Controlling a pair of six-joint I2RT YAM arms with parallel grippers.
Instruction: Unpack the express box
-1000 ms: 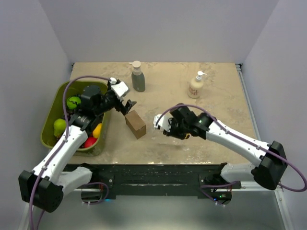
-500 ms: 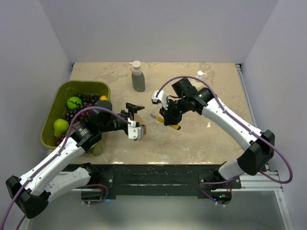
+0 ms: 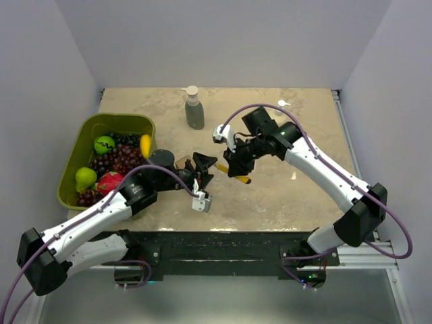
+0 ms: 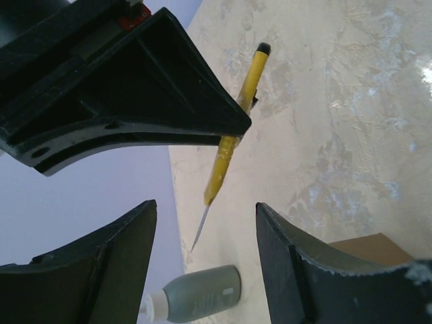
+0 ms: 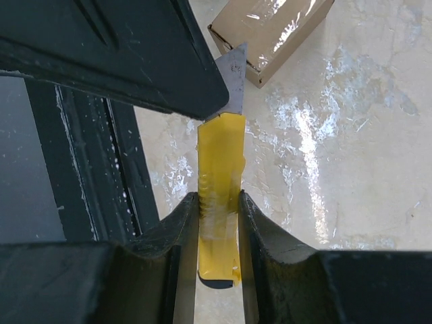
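Note:
The express box [image 3: 183, 163] is a small brown carton at mid table, mostly hidden under my left wrist. One corner shows in the left wrist view [image 4: 368, 247], and its taped top shows in the right wrist view [image 5: 270, 27]. My left gripper [image 3: 206, 169] [image 4: 206, 204] is open and empty, just right of the box, pointing at the right gripper. My right gripper [image 3: 236, 164] [image 5: 217, 196] is shut on a yellow utility knife [image 3: 241, 178] [image 5: 219, 182] [image 4: 236, 128]. The knife's blade [image 5: 233, 77] [image 4: 200, 231] is out and points toward the box.
A green bin [image 3: 68, 162] with fruit stands at the left. A grey pump bottle [image 3: 194, 112] [image 4: 202, 293] stands at the back centre. The white pump tip of another bottle [image 3: 284, 103] shows behind the right arm. The two grippers are very close together.
My left arm has swung from the bin side across the box toward the centre, covering it. My right gripper has risen and moved back with the knife, then edged toward the left gripper.

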